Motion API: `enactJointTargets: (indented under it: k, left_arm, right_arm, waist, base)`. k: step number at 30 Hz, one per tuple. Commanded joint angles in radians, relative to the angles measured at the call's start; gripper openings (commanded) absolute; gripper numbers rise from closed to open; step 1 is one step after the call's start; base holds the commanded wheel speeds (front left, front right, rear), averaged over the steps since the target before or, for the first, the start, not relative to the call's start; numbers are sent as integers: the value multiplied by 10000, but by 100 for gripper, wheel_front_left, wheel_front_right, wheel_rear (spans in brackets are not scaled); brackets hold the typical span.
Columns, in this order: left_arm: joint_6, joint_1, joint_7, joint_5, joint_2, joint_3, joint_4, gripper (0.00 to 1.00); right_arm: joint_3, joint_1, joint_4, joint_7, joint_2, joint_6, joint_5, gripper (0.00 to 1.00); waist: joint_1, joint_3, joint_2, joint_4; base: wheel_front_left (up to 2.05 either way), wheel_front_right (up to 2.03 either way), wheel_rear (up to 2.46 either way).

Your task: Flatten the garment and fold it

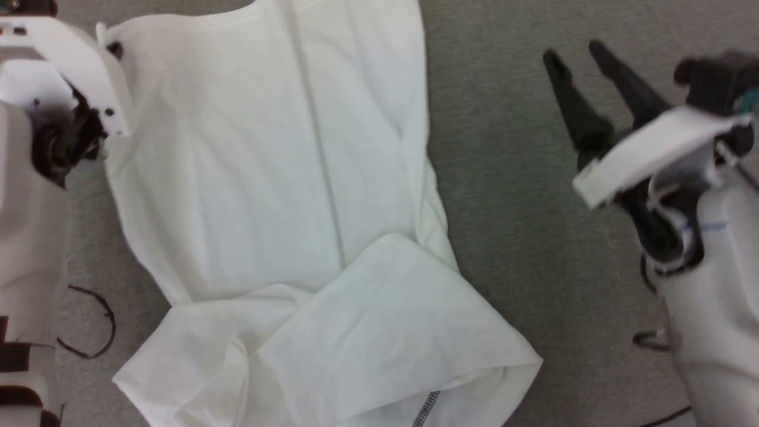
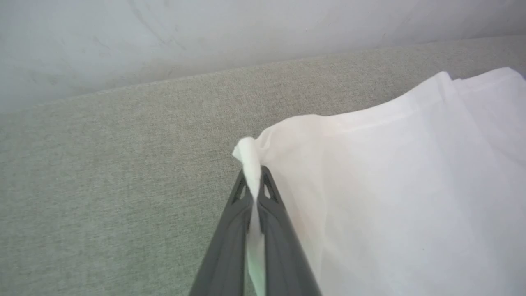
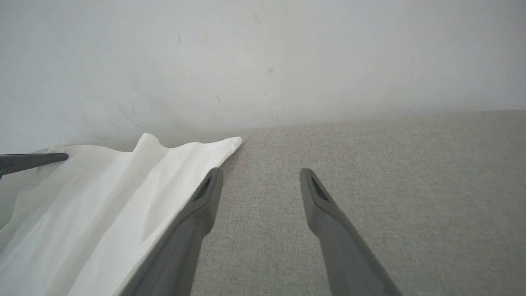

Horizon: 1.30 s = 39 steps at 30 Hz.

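White shirt (image 1: 267, 148) corner in left end effector (image 2: 254, 179)
Jaws clamped tight on the fabric; right end effector (image 1: 578, 56) hovers beside the shirt, spread wide, empty.

Garment (image 1: 267, 148) white; seam (image 1: 428, 408) speckled grey-black; surface (image 1: 504, 178) grey; right claw (image 1: 573, 52) dark.

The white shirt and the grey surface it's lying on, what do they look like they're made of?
The garment: a thin, soft matte fabric, perhaps a light knit; it creases softly and looks slightly see-through where the left gripper pinches its corner. The grey surface: a woven, upholstery-like cloth, judging by its fine flecked grain.
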<state>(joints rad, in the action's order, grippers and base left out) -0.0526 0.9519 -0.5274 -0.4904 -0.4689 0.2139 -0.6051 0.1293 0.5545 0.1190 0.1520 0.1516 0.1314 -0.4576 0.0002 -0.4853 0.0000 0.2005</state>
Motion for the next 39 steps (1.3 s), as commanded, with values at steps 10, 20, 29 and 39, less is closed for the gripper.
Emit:
enactJointTargets:
  k: [10,20,29,39]
  left_arm:
    - [-322,904,981,161,768,538,718,0]
    - [-528,1598,1512,-71,1496,925,963,0]
    - [-679,2058,2012,-291,1851,1294,660,0]
    - [-745,2237,2325,-539,1680,1522,224,0]
  right_arm:
    - [381,4565,4467,2667,215,-7,-973,100]
    - [158,7344,8134,3991,202,-7,-424,100]
    - [209,8215,9725,4141,145,-7,-59,100]
    - [481,8430,11350,6758,63,-7,129,0]
  waist:
    - [-2,-680,0,-1767]
    - [-2,-1414,0,-2807]
    - [-2,-1873,0,-3220]
    - [-2,-1852,0,-3105]
  base:
    - [0,0,0]
    - [0,0,0]
    - [0,0,0]
    - [0,0,0]
